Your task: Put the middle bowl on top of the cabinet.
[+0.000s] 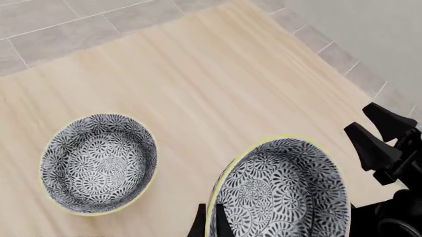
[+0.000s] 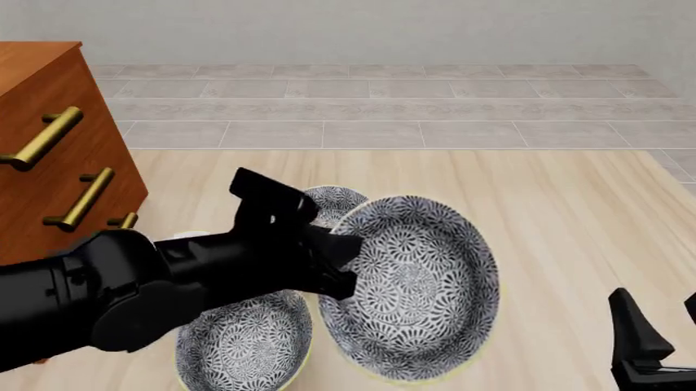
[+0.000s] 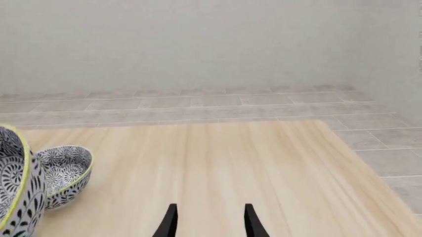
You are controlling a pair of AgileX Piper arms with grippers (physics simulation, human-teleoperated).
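Your pale wooden surface [image 2: 566, 212] spans the scene, with grey floor tiles beyond its far edge. At its left stands the cabinet [image 2: 49, 130], reddish-brown, its brass bar handles facing you and its top edge just in sight at the upper left of the front view.

Your left arm [image 2: 120, 293] reaches in across the lower left. Its tool, the left tool [image 2: 332, 261], is clenched on the left rim of the middle bowl [image 2: 419, 285], which you hold lifted off the surface and tipped steeply so its patterned inside faces the front camera. In the left wrist view the bowl fills the foreground, one thin finger [image 1: 198, 226] showing outside its yellow rim.

Two matching bowls rest on the surface: the far bowl [image 2: 332, 204] just behind the lifted one, and the near bowl [image 2: 244, 346] below your arm.

A sliver of white plate [image 2: 191, 236] shows beside the arm.

Your right tool [image 3: 209, 222] hovers released at the lower right, fingers apart, holding nothing.
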